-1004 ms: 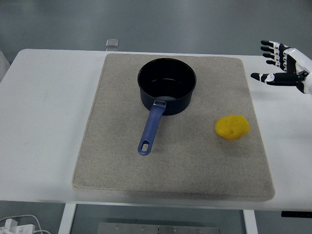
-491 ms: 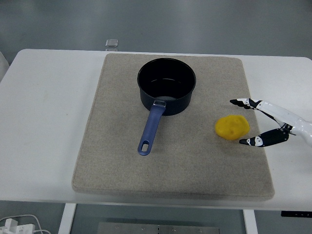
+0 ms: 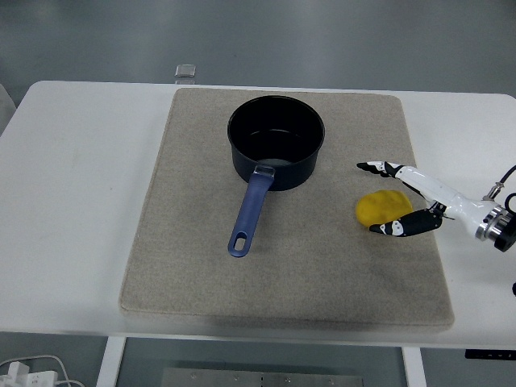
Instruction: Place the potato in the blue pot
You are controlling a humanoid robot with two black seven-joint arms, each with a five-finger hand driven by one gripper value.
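The yellow potato (image 3: 379, 207) lies on the beige mat (image 3: 193, 266), right of centre. The blue pot (image 3: 276, 143) stands upright at the mat's back middle, empty, its handle (image 3: 249, 213) pointing toward the near edge. My right hand (image 3: 377, 198) reaches in from the right edge, fingers spread open around the potato: one fingertip (image 3: 364, 167) lies just behind it, another (image 3: 379, 229) at its near right side. The hand has not closed on the potato. The left arm is out of view.
The mat covers most of the white table (image 3: 72, 201). A small clear object (image 3: 186, 71) sits at the table's back edge, left of the pot. Cables show below the table's near left corner (image 3: 24, 372).
My right hand has come down from the back right of the table and moved left, its open fingers now straddling the potato. The potato and pot have not moved.
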